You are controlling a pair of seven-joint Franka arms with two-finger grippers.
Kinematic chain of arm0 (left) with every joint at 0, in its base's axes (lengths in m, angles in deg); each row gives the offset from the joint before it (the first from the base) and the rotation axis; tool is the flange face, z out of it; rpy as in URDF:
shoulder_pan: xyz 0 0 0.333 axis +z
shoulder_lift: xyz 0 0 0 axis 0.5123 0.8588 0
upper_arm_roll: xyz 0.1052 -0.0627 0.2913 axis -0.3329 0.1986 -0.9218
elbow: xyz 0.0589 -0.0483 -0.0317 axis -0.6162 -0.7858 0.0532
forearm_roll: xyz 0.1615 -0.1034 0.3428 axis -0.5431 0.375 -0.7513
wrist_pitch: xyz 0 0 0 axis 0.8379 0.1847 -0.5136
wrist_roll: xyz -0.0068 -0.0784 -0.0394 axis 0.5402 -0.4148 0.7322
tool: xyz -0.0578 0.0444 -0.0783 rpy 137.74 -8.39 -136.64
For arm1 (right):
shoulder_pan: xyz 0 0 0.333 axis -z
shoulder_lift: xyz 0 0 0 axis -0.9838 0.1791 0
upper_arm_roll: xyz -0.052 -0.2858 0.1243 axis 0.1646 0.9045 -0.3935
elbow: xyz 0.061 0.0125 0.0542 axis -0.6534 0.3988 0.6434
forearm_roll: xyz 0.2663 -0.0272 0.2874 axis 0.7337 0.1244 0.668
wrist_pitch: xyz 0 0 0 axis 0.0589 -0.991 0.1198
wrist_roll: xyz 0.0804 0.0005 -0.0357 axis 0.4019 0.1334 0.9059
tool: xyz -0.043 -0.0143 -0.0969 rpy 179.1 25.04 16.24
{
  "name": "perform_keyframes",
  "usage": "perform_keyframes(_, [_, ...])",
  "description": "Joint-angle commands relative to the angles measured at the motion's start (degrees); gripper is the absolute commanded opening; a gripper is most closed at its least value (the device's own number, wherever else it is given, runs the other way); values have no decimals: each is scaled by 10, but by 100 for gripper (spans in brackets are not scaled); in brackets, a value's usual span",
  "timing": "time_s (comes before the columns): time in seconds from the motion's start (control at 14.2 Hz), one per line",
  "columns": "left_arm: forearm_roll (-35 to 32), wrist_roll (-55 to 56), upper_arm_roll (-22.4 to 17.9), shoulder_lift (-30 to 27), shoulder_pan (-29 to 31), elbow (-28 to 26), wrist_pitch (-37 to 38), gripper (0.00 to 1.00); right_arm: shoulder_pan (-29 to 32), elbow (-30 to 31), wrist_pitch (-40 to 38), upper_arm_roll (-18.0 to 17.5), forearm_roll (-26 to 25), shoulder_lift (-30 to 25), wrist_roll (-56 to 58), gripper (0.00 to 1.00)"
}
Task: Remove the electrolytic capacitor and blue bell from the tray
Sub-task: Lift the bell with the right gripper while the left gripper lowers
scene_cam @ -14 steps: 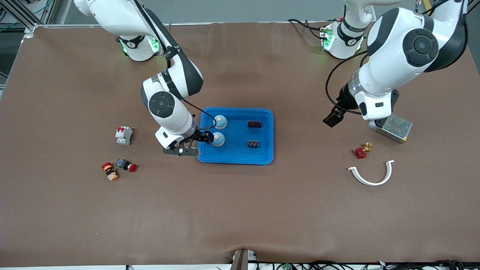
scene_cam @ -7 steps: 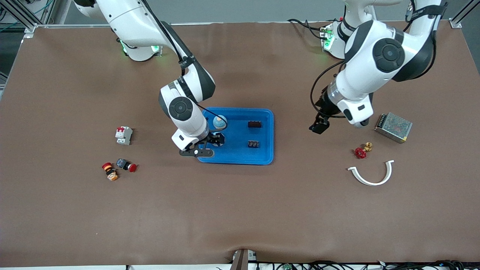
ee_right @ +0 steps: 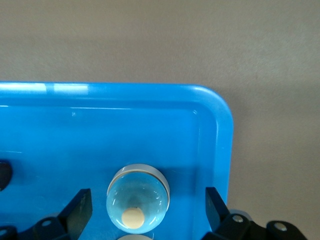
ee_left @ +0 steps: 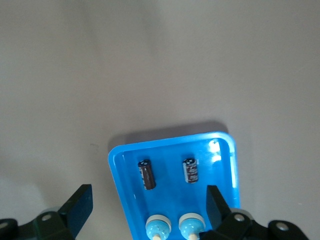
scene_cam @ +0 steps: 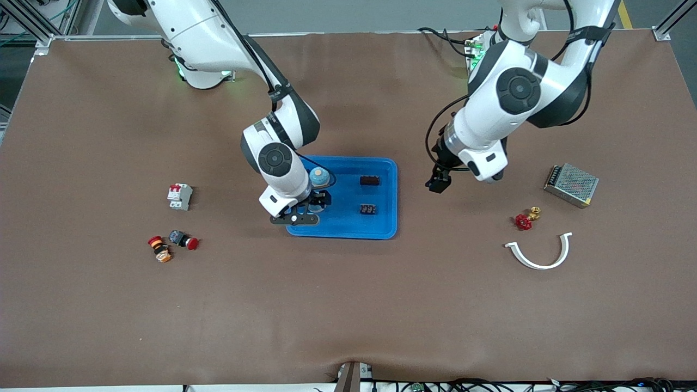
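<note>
- the blue tray [scene_cam: 381, 228] sits on the brown table [scene_cam: 348, 316], about midway between the two arms' ends.
- two bells lie in the tray at the right arm's end; one bell [scene_cam: 319, 176] shows its pale blue dome with a tan button, the other bell [scene_cam: 320, 200] is nearer the front camera and mostly hidden under the right hand.
- two capacitors lie in the tray toward the left arm's end: one capacitor [scene_cam: 370, 180] farther from the front camera, the second capacitor [scene_cam: 368, 208] nearer to it, apart from each other.
- the right hand [scene_cam: 314, 204] is low over the tray's bell end, fingers spread wide with the nearer bell between them; its wrist view shows that bell [ee_right: 137, 197] in the gap, nothing pinched.
- the left hand [scene_cam: 439, 182] hangs over bare table just beside the tray, toward the left arm's end, fingers spread and holding nothing; its wrist view looks down on the tray [ee_left: 117, 165] with both capacitors and both bells.
- toward the left arm's end lie a metal mesh box [scene_cam: 571, 185], a red valve [scene_cam: 525, 219] and a white curved clip [scene_cam: 540, 253].
- toward the right arm's end lie a white breaker [scene_cam: 179, 196] and two push buttons [scene_cam: 173, 244].
</note>
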Motion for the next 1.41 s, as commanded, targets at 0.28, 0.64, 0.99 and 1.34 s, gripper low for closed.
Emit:
perform_keyframes(0.28, [-20, 83, 1, 36, -41, -3, -33, 100, -21, -9, 0, 6, 9, 19, -7, 100])
perform_keyframes(0.64, [-43, 156, 1, 70, -77, -3, -77, 100, -20, -8, 13, 6, 10, 26, -7, 100])
perform_keyframes(0.99, [-73, 203, 1, 103, -102, 1, -95, 100, -23, -9, 37, 5, 11, 39, -8, 100])
perform_keyframes(1.34, [-108, 253, 1, 144, -127, 1, -132, 100, -25, -9, 38, 5, 11, 40, -8, 100])
